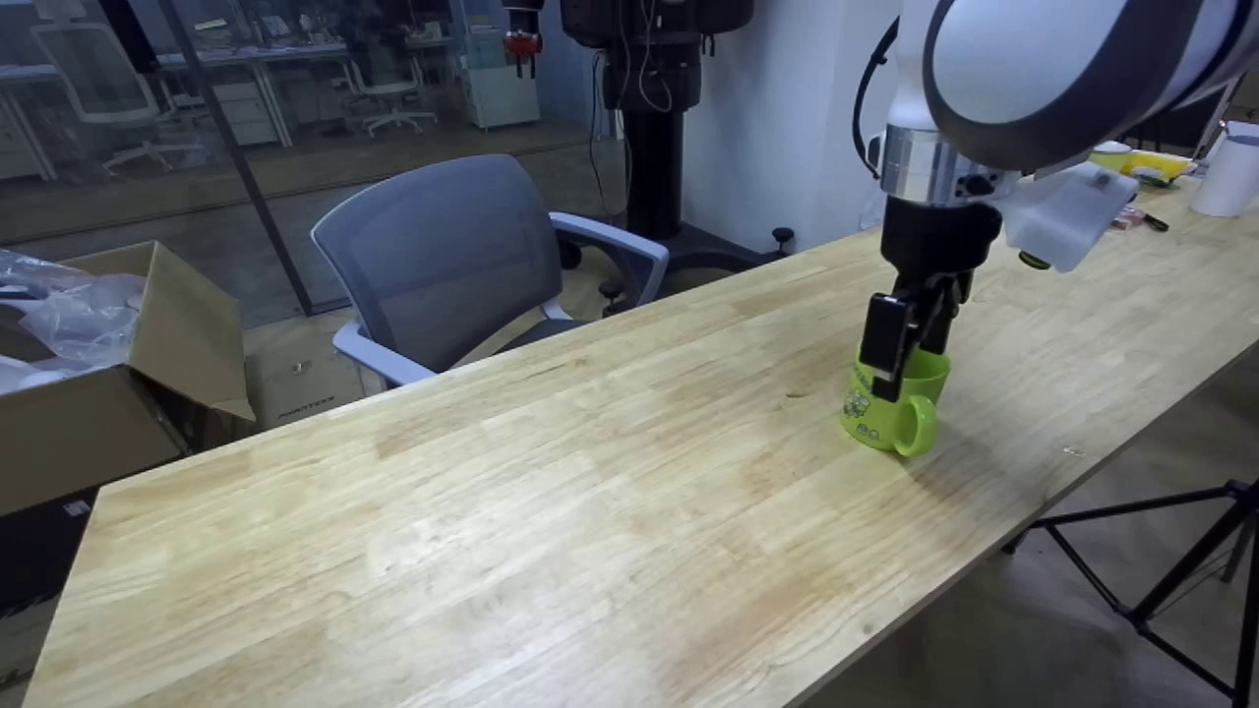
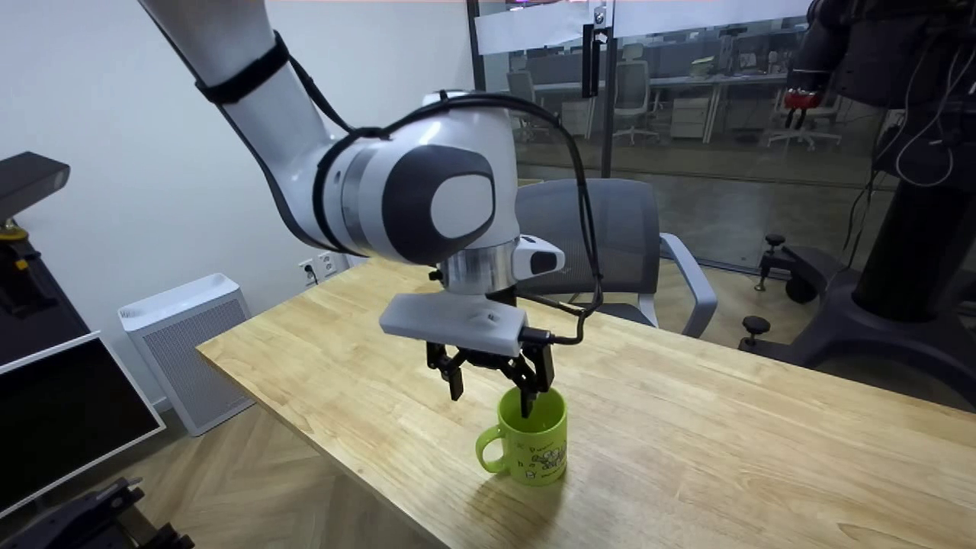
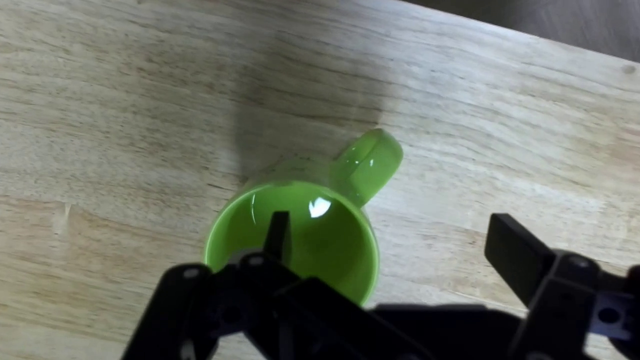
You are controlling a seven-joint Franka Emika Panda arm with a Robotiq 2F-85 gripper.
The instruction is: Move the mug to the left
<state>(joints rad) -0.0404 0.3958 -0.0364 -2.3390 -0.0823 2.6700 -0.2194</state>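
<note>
The bright lime-green mug (image 1: 873, 421) stands upright on the wooden table. It has a loop handle and small printed drawings on its side. It also shows in an exterior view (image 2: 538, 456) and in the wrist view (image 3: 330, 240), where its inside looks empty. My gripper (image 2: 492, 402) is open, with its fingers pointing down; it shows as well in an exterior view (image 1: 910, 362) and in the wrist view (image 3: 390, 222). One finger is over the mug's opening, its tip seemingly inside the rim. The other finger is outside the mug, on the handle side, apart from it. Nothing is held.
The long wooden table (image 1: 492, 521) has its edge close to the mug's handle side. A grey office chair (image 1: 443, 256) stands at the opposite long edge. A white cylinder (image 1: 1229, 177) and a yellow item (image 1: 1159, 165) are at the table's far end.
</note>
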